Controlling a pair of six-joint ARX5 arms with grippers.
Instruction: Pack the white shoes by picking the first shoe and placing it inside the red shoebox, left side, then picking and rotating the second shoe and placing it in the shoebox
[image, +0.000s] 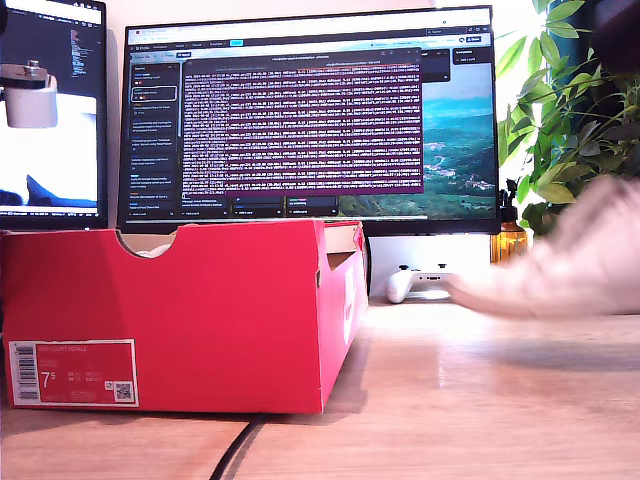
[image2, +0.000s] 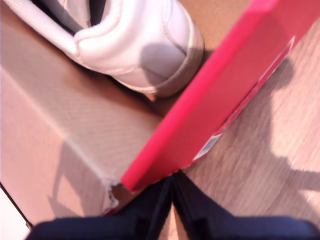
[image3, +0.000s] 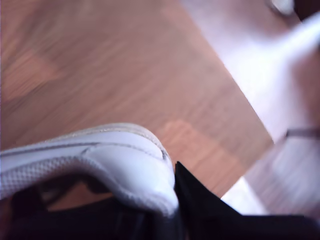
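Observation:
The red shoebox (image: 200, 310) stands at the exterior view's left, its label marked 7.5 facing the camera. One white shoe (image2: 135, 45) lies inside on the brown floor, heel near the red wall (image2: 220, 95); a sliver of it (image: 153, 250) shows through the notch. My first gripper (image2: 172, 200) is shut on nothing, hanging above the box's wall near a corner. The second white shoe (image3: 115, 165) is held at its heel rim by my second gripper (image3: 160, 210), above bare table. In the exterior view this shoe (image: 565, 260) is a blurred white shape at the right.
A large monitor (image: 310, 120) stands behind the box. A white game controller (image: 412, 283), an amber bottle (image: 510, 240) and a plant (image: 570, 110) sit at the exterior view's back right. A black cable (image: 235, 450) runs under the box's front. Grey-white hardware (image: 30, 95) hangs upper left.

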